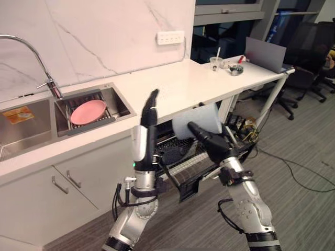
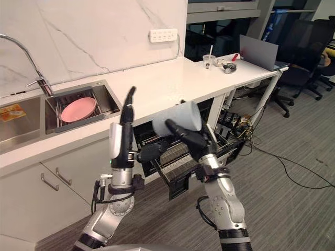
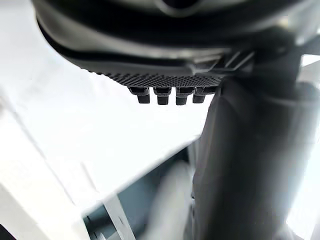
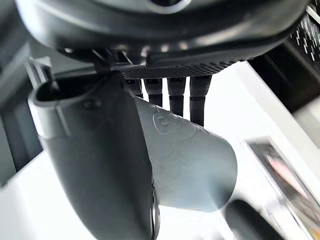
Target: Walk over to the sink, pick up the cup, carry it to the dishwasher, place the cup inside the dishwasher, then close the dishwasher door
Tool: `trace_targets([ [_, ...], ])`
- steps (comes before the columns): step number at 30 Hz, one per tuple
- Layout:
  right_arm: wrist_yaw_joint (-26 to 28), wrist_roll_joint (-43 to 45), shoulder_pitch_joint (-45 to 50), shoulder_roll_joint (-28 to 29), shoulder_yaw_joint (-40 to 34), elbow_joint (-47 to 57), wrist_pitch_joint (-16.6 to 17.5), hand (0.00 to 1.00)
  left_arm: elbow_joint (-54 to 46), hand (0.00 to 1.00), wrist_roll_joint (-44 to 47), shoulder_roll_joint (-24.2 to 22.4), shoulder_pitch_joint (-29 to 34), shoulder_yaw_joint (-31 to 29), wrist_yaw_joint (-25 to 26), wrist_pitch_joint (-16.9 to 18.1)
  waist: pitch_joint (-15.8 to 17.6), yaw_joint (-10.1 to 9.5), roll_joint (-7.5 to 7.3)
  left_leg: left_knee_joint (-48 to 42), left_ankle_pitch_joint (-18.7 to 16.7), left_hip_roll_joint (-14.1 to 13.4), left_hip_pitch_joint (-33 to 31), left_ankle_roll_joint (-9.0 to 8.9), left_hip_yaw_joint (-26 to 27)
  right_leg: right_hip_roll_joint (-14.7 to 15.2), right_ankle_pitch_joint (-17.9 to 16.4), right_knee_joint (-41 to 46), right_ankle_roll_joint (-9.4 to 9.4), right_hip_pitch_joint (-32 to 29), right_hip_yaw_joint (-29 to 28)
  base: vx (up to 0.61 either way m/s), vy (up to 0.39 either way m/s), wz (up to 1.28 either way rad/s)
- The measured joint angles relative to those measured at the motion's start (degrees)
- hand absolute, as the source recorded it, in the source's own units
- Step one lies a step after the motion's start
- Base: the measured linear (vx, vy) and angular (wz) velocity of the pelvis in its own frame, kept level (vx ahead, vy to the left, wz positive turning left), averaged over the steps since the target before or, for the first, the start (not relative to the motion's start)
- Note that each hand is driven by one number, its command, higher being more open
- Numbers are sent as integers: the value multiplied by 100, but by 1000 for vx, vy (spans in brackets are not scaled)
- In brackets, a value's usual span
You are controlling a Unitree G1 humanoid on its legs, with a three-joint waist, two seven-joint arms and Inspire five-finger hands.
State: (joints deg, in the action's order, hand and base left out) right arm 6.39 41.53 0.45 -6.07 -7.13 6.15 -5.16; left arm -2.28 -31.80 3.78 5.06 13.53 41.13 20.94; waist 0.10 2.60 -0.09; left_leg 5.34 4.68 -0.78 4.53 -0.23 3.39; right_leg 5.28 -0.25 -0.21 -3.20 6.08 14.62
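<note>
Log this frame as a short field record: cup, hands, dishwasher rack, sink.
cup: pale blue-grey cylindrical cup, tilted, held above the rack
right hand: right hand curled round the cup
left hand: left hand raised, fingers straight, holding nothing
rack: dishwasher wire rack pulled out under the counter
sink: steel sink with round pink plate inside
step: cup not yet set down

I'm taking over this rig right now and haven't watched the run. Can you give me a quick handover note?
Right hand: shut on the cup, which is tilted and held over the open dishwasher.
Left hand: open, fingers straight, raised in front of the counter, holding nothing.
Done: the cup is out of the sink, where a pink plate lies, and has reached the dishwasher.
Left: set the cup inside, let go, then shut the dishwasher.
</note>
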Motion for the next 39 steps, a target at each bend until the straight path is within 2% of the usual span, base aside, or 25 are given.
trace_targets([
  [2, -185, -12, -1, -73, -406, -118, 116, 0, 1, 100, 321, -33, 125, -461, 212, -120, 1, -14, -2, 1, 19, 3, -27, -10, -106, -2, 0, -20, 0, 23, 77, -25, -21, 21],
  [7, -387, -578, -292, -486, -827, -552, 216, 0, 137, 100, 756, 13, 546, -938, 305, -313, 6, -27, -9, 0, 69, 18, -95, -17, -254, -4, 34, -92, 4, 57, 217, -18, -17, 16],
  [10, -368, -1356, -495, -748, -799, -978, 117, 0, 574, 100, 1341, -3, 653, -997, 82, -431, 13, -76, -21, 0, 106, 26, -132, -20, -384, -2, 35, -100, 5, 102, 339, -41, -15, 22],
  [15, -496, -2225, -1105, -1342, -552, -2327, -24, 0, 1337, 100, 1728, 52, 932, -976, -447, -625, 122, -389, -168, 1, 171, -4, -469, -27, -645, -61, 69, -171, 39, -58, 614, -66, -24, 28],
  [17, -592, -2403, -1568, -1573, -382, -2846, -111, 0, 1564, 100, 1766, 192, 970, -975, -735, -649, 299, -534, -260, 0, 256, -46, -733, -50, -740, -119, 112, -201, 80, -242, 739, -70, -41, 31],
  [19, -660, -2573, -2378, -1898, -158, -3480, -238, 0, 1829, 100, 1989, 433, 894, -981, -1090, -678, 701, -690, -366, -1, 392, -145, -1103, -72, -748, -210, 160, -205, 145, -524, 921, -95, -77, 38],
  [20, -663, -2611, -2577, -1998, -97, -3599, -274, 0, 1903, 100, 2055, 480, 843, -990, -1190, -710, 818, -738, -380, -1, 423, -171, -1190, -81, -751, -228, 167, -204, 154, -594, 969, -79, -81, 40],
  [21, -671, -2635, -3107, -2259, 76, -3970, -304, 0, 2106, 100, 2177, 569, 702, -1022, -1388, -755, 1132, -861, -392, -2, 518, -220, -1394, -104, -771, -265, 222, -182, 234, -749, 1084, -28, -44, 31],
  [23, -699, -2691, -3556, -2470, 224, -4317, -316, 0, 2181, 100, 2182, 636, 633, -1056, -1553, -777, 1411, -988, -396, -6, 627, -237, -1551, -122, -860, -292, 241, -167, 259, -891, 1164, 24, -45, 33],
  [24, -730, -2772, -3902, -2640, 349, -4652, -351, 0, 2289, 100, 2187, 696, 597, -1033, -1697, -779, 1628, -1095, -376, -34, 728, -217, -1677, -189, -981, -292, 239, -165, 261, -964, 1241, 65, -31, 36],
  [26, -740, -2799, -4191, -2731, 447, -4974, -383, 0, 2290, 100, 2228, 753, 604, -952, -1781, -776, 1809, -1197, -356, -37, 749, -191, -1758, -199, -1061, -279, 225, -163, 256, -1000, 1254, 49, 3, 33],
  [28, -721, -2830, -4528, -2857, 554, -5411, -419, 0, 2290, 100, 2289, 788, 594, -784, -1871, -751, 1999, -1304, -243, -38, 772, -131, -1835, -196, -1142, -238, 195, -145, 228, -1031, 1297, 39, 36, 30],
  [32, -643, -3051, -5265, -3118, 774, -6243, -508, 0, 2289, 100, 2416, 879, 489, -456, -1906, -659, 2357, -1369, 74, -35, 826, -73, -1968, -153, -1207, -134, 123, 90, 182, -1217, 1362, -29, 48, 12],
  [36, -650, -3237, -5349, -3216, 773, -6677, -630, 0, 2295, 100, 2638, 964, 398, -451, -1912, -615, 2413, -1381, 137, -33, 859, -51, -2130, -109, -1222, -86, 97, 219, 176, -1424, 1371, -20, 16, 1],
  [39, -653, -3348, -5384, -3297, 772, -6862, -738, 0, 2291, 100, 2645, 965, 338, -403, -1906, -605, 2502, -1311, 260, -31, 868, -15, -2153, -96, -1220, -28, 73, 321, 152, -1485, 1368, 0, 10, 1],
])
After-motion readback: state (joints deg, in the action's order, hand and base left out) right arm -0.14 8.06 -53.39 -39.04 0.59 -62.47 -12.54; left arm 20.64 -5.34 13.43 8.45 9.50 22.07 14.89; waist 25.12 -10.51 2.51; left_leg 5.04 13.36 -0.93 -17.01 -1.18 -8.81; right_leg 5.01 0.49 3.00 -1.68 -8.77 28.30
